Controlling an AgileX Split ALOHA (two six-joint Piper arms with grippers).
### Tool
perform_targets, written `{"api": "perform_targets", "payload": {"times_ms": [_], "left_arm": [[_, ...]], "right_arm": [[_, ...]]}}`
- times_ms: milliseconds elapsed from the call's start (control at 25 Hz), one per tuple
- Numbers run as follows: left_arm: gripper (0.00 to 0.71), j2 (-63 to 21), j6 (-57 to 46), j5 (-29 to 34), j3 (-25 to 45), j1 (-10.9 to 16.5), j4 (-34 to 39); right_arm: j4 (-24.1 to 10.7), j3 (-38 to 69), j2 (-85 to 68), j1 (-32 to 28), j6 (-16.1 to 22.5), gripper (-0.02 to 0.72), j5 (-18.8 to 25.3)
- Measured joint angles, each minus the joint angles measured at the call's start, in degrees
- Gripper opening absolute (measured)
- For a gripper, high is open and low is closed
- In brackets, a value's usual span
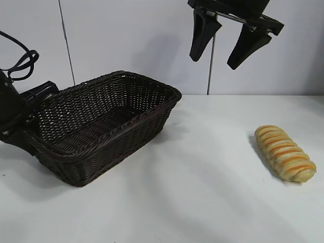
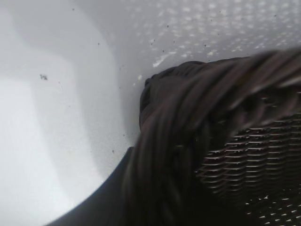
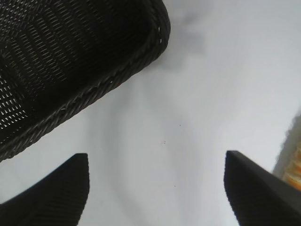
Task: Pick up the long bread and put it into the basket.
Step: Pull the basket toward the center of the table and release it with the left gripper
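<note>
Item 1, long bread: oblong golden loaf with orange-brown cross stripes, lying flat on the white surface at the right side, well apart from the basket. Untouched; not yet picked up.

Item 2, basket: dark brown woven wicker, rectangular, flared sides, braided rim, standing at the left of the surface, holding nothing visible.

Item 3, left claw: at the basket's near-left end, clenched on the braided rim, which fills the left wrist view. Judged purpose: to steady the basket or keep it positioned for the delivery.

Item 4, right claw: raised high above the surface, between basket and loaf, fingers spread wide and grasping nothing. In its wrist view the loaf just shows at the edge. Judged purpose: poised to travel toward the loaf and descend over it.
</note>
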Motion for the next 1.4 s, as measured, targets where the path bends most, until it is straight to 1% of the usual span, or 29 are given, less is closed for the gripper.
{"api": "perform_targets", "payload": {"times_ms": [160, 240, 400, 560, 800, 1160, 1400], "left_arm": [[0.105, -1.7, 3.26, 3.26, -2.27, 1.16, -0.67], [0.105, -2.15, 5.65, 4.64, -3.05, 2.27, -1.38], [0.105, -2.32, 11.7, 5.9, -3.12, 3.89, -4.5], [0.104, -2.32, 19.81, 6.7, -3.24, 4.06, -7.26], [0.104, -2.32, 29.56, 9.39, -4.85, 4.06, -7.13], [0.104, -2.32, 40.62, 15.35, -10.84, 4.06, -6.18], [0.104, -2.32, 43.71, 19.42, -14.42, 4.06, -5.56]], "right_arm": [[0.0, 0.0, 0.0, 0.0, 0.0, 0.568, -0.12], [0.0, 0.0, 0.0, 0.0, 0.0, 0.568, -0.18], [0.0, 0.0, 0.0, 0.0, 0.0, 0.568, -0.18], [0.0, 0.0, 0.0, 0.0, 0.0, 0.568, -0.18], [0.0, 0.0, 0.0, 0.0, 0.0, 0.568, -0.24], [0.04, 0.0, 0.0, 0.0, 0.0, 0.568, -0.24], [0.17, 0.0, 0.0, 0.0, 0.0, 0.568, -0.24]]}}
